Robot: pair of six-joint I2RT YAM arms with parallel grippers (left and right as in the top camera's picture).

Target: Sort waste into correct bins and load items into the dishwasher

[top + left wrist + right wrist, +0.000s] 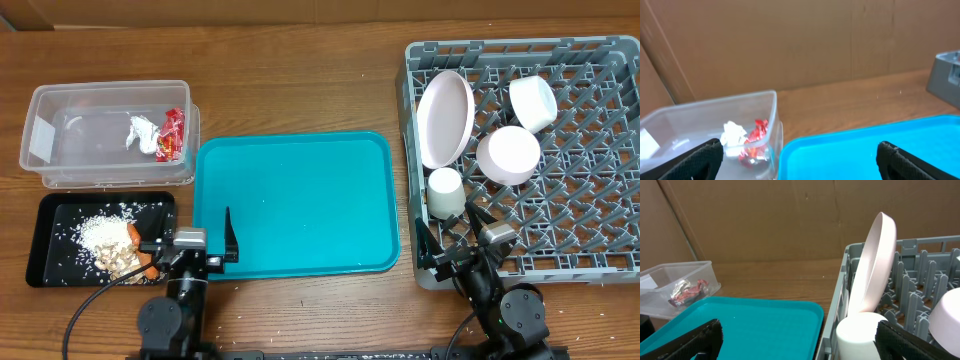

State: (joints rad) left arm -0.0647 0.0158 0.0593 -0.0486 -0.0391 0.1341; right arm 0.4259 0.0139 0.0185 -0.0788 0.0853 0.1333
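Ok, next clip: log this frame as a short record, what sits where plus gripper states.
clear tub: red wrapper and paper ball inside
black tray: rice scraps and carrot
dish rack: plate on edge, far bowl, near bowl, cup
teal tray: holds no waste or dishes
left gripper: open, holding nothing
right gripper: open, holding nothing
status: sorting and loading look done

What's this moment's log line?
left gripper open | right gripper open | wrapper, paper ball: tub | rice, carrot: black tray | plate, bowls, cup: rack
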